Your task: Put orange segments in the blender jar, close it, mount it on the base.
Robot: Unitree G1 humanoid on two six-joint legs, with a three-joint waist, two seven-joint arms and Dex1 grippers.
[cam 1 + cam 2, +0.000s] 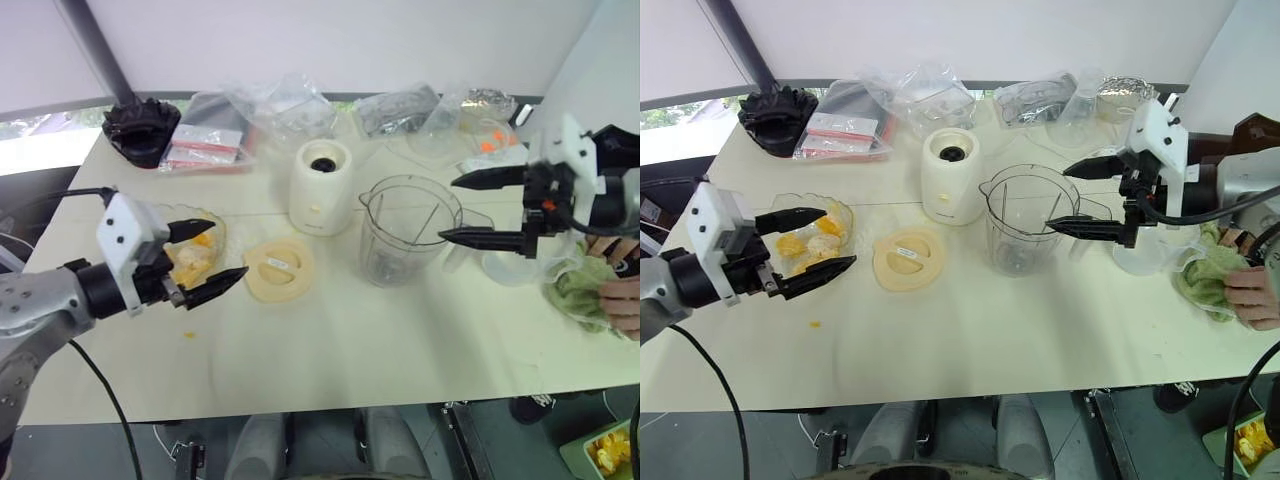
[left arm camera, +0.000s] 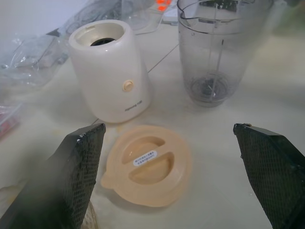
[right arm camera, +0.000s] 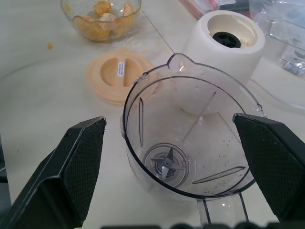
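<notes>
The orange segments [image 1: 196, 256] lie in a scalloped glass dish [image 1: 790, 203] at the table's left. My left gripper [image 1: 230, 249] hovers open over that dish with nothing between its fingers, pointing toward the flat cream lid [image 1: 278, 268]. The clear blender jar [image 1: 405, 230] stands upright and empty in the middle, its blade [image 3: 167, 163] visible at the bottom. The cream-white base [image 1: 322, 185] stands just to its left, apart from it. My right gripper [image 1: 446, 209] is open at the jar's right rim, above its handle, gripping nothing.
A black ruffled lump [image 1: 140, 128] and several plastic bags [image 1: 285, 110] sit along the back edge. A person's hand [image 1: 622, 300] holds a green cloth at the right edge. A small orange scrap [image 1: 188, 335] lies near the dish.
</notes>
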